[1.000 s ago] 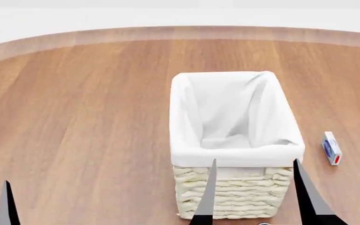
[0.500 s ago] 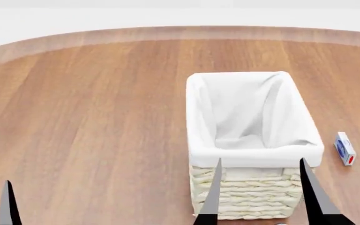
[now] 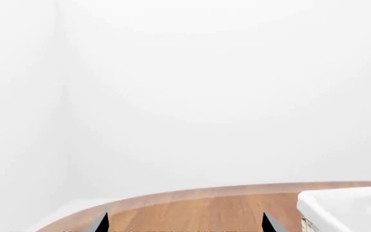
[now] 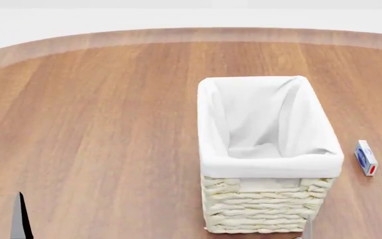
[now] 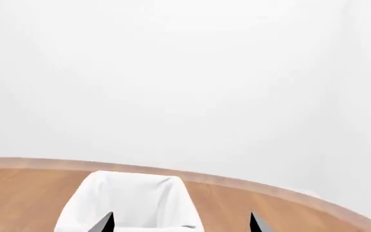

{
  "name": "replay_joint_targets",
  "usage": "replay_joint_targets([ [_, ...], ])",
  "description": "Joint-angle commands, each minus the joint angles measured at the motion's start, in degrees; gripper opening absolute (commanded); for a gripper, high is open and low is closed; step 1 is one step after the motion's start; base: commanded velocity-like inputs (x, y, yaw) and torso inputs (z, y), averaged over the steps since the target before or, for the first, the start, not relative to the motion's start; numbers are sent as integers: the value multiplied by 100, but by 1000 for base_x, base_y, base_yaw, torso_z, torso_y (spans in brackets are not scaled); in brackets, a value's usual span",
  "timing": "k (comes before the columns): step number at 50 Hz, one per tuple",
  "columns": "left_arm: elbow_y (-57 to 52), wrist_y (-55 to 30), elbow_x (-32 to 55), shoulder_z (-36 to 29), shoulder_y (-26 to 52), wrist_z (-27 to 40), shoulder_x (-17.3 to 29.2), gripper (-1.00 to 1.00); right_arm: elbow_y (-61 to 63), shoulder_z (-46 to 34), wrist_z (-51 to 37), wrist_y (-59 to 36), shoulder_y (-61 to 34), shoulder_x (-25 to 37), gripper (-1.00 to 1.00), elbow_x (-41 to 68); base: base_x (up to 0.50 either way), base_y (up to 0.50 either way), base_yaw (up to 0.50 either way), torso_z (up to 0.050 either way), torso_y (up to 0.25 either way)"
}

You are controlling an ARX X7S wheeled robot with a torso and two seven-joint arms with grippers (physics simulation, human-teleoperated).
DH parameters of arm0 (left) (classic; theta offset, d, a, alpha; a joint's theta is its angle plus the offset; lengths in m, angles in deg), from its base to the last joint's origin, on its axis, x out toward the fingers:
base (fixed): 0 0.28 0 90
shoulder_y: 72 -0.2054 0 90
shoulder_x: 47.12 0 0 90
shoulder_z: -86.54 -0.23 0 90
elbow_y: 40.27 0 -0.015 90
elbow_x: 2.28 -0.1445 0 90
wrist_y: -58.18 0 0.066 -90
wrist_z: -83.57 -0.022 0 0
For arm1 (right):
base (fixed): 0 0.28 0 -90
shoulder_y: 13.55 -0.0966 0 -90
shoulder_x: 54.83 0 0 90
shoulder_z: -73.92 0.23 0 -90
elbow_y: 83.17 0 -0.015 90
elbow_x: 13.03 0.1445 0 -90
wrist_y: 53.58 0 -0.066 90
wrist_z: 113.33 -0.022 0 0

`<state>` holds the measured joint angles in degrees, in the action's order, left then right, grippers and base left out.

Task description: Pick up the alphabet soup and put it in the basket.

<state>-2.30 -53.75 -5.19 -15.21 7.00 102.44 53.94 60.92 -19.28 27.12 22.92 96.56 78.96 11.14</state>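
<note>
The alphabet soup is out of view in every frame. The basket (image 4: 270,163), cream wicker with a white cloth lining, stands on the wooden table right of centre, and nothing shows inside it. It also shows in the left wrist view (image 3: 347,205) and the right wrist view (image 5: 134,191). My left gripper (image 3: 184,224) is open and empty, low at the near left; only one fingertip (image 4: 20,219) shows in the head view. My right gripper (image 5: 180,223) is open and empty, near the basket's front; one fingertip (image 4: 306,231) barely shows in the head view.
A small blue and white box with a red spot (image 4: 365,157) lies on the table to the right of the basket. The round wooden table (image 4: 98,114) stretches left of and beyond the basket, with a white floor and walls past its edge.
The basket first shifted further right in the head view. Since then the right gripper has dropped toward the bottom edge, and has also moved right.
</note>
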Motion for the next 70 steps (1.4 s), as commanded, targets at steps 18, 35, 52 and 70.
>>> replay_joint_targets([
  [18, 410, 100, 11, -110, 128, 142, 65, 100, -2880, 1017, 1114, 3740, 2486, -1329, 100, -1191, 0, 0, 0, 0, 0],
  [35, 442, 51, 44, -134, 176, 253, 125, 100, -4300, 610, 1939, 4656, 2016, -1816, 100, -1237, 0, 0, 0, 0, 0],
  [52, 479, 60, 119, -175, 200, 372, 220, 100, -5056, 523, 2053, 5052, 1767, -1991, 100, -1135, 0, 0, 0, 0, 0],
  [70, 458, 31, 177, -219, 219, 476, 303, 100, -5732, 549, 2219, 5426, 1544, -2093, 100, -693, 0, 0, 0, 0, 0],
])
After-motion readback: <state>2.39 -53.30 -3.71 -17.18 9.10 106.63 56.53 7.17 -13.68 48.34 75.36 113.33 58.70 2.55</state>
